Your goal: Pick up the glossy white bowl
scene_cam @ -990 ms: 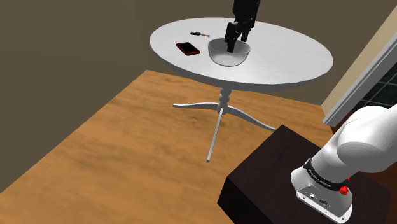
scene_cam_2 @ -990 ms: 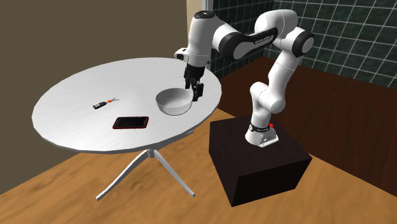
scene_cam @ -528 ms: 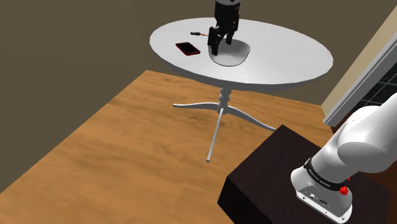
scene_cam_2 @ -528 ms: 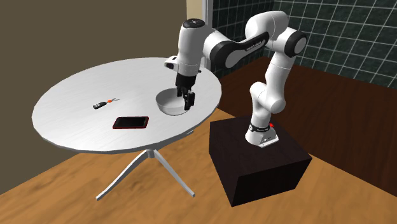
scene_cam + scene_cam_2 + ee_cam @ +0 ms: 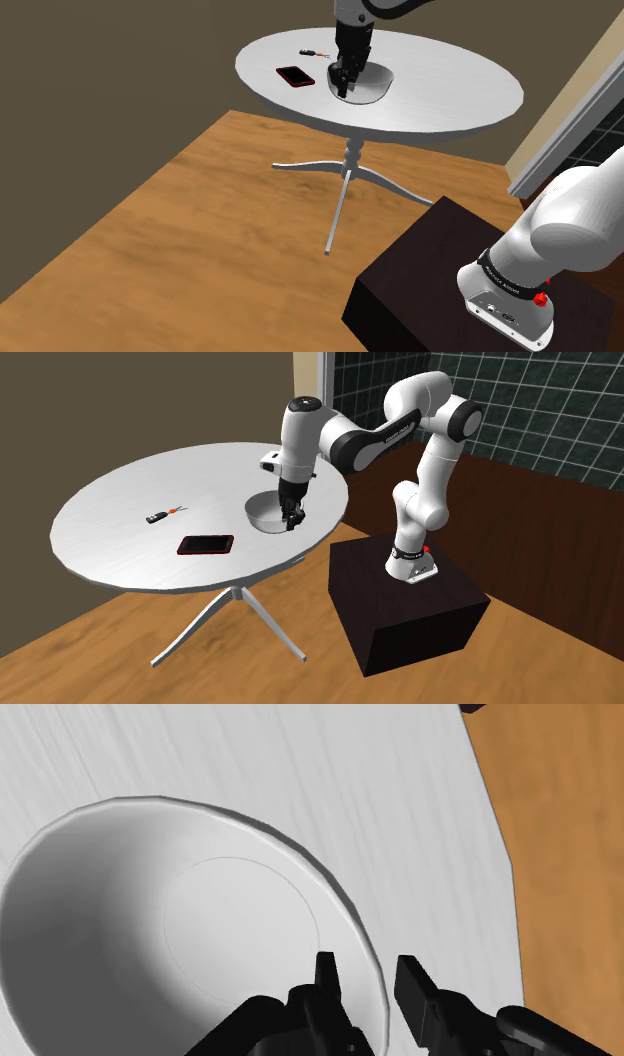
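The bowl [image 5: 150, 934] is round and deep, smooth and pale grey-white, with a thin rim and a flat circular bottom marked by a faint ring. It sits upright on the table [image 5: 110, 502], toward the edge nearest the stand [image 5: 400, 612].

The black gripper [image 5: 365, 966] points down at the bowl's rim on the side toward the table edge. Its two fingers [image 5: 325, 974] stand a little apart and straddle the rim, one inside the bowl and one outside. In the wrist view a sliver of space shows on each side of the wall, so the bowl is not clasped.

The table top is a white disc with a soft brushed grain, carried on a turned white pedestal with thin splayed legs. A flat black phone with a red border [image 5: 205, 543] lies near the bowl, and a small dark object with an orange end [image 5: 160, 516] lies farther off.

The floor [image 5: 180, 250] is warm wood planking. A plain olive-brown wall [image 5: 100, 60] stands behind the table, and a wall of dark green tiles [image 5: 540, 402] rises behind the white arm [image 5: 350, 437]. The stand is a dark, matte box.
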